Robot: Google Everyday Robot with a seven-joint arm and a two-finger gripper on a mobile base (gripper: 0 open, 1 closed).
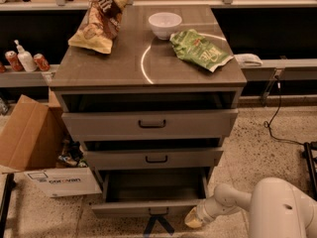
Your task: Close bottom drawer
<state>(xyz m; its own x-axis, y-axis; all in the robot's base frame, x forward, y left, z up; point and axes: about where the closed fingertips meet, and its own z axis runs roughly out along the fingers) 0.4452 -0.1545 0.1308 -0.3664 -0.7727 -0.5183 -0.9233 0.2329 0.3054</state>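
In the lower middle of the camera view, at 6 o'clock from the cabinet top [124,63], the bottom drawer [124,208] stands pulled out toward the camera. Its plain grey floor shows behind the slim front panel, and its small black handle [158,211] sits near the frame's lower edge. Above it, the middle drawer [156,158] and the top drawer [151,124] each stick out a little, with a dark gap over each front.

At 4 o'clock from the bottom drawer's handle, the gripper [194,218] sits low by the floor, just beside the drawer's front right corner. It is the yellowish tip of a white arm [233,198] that reaches in from the bulky white body at 5 o'clock in the frame. The gripper is closed, but I cannot tell whether it touches the panel, or whether it holds anything.

On the cabinet top:
- A white bowl [165,24] stands at 12 o'clock.
- A green snack bag [199,48] lies at 2 o'clock.
- A brown and yellow snack bag [101,21] lies at 10 o'clock.

At 9 o'clock from the drawers, an open cardboard box [27,133] leans on the speckled floor, with a white front side. Further up at 10 o'clock in the frame, two red cans [10,59] flank a white pump bottle [25,58] on a low shelf. A black cable [277,113] trails down at 3 o'clock.
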